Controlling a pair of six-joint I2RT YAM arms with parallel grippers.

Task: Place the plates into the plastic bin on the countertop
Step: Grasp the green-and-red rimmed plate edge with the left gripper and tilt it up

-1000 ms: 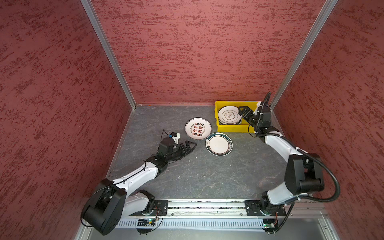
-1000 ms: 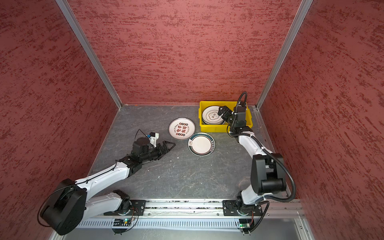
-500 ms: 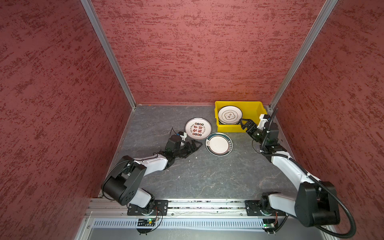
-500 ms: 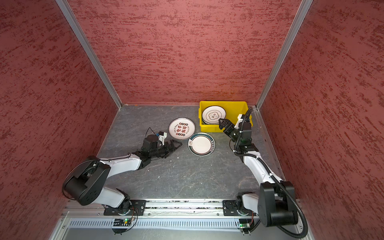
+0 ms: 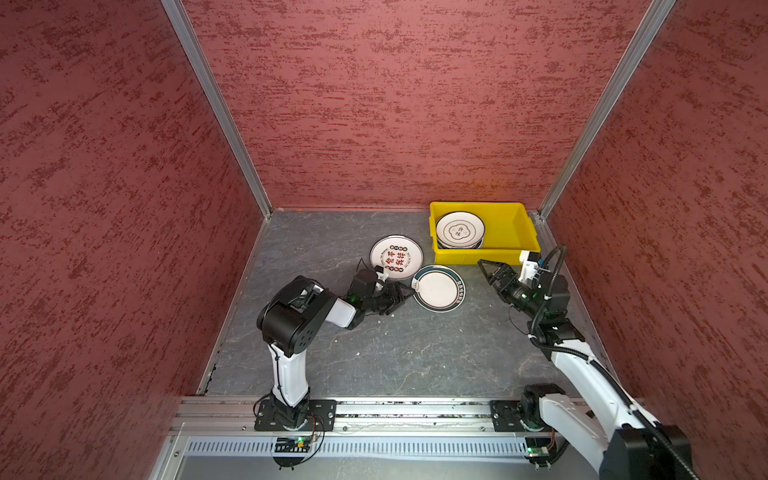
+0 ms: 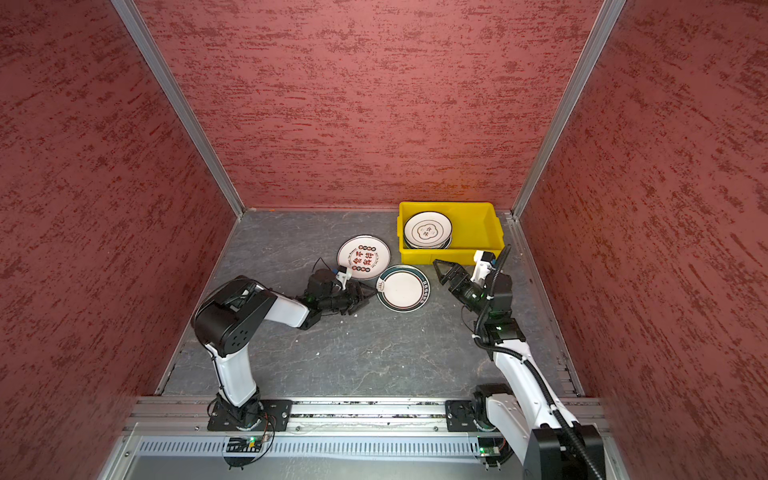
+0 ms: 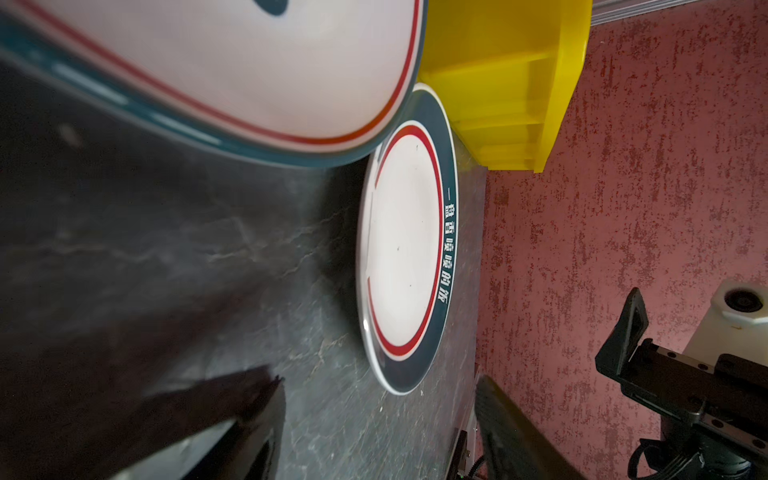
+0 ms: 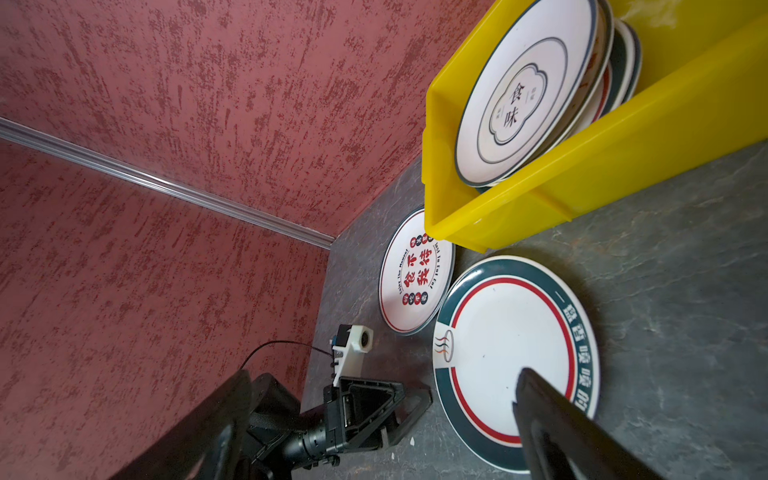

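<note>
The left gripper [image 5: 401, 297] is partly open and holds nothing. The green-rimmed plate [image 5: 438, 288] lies flat just ahead of its tips, with the yellow bin [image 5: 473, 257] beyond. The right gripper [image 5: 490, 270] is wide open and also empty. The plate looks stiff, glazed and breakable, so I would pinch its raised rim.

The plastic bin [image 5: 478, 255] is bright yellow, its top plate [image 5: 459, 230] white with dark rings and black characters. On the dark grey, pale-veined countertop [image 5: 395, 353], the lettered plate [image 5: 396, 256] shows red and black characters; the green-rimmed plate [image 5: 438, 288] has a red ring.
</note>
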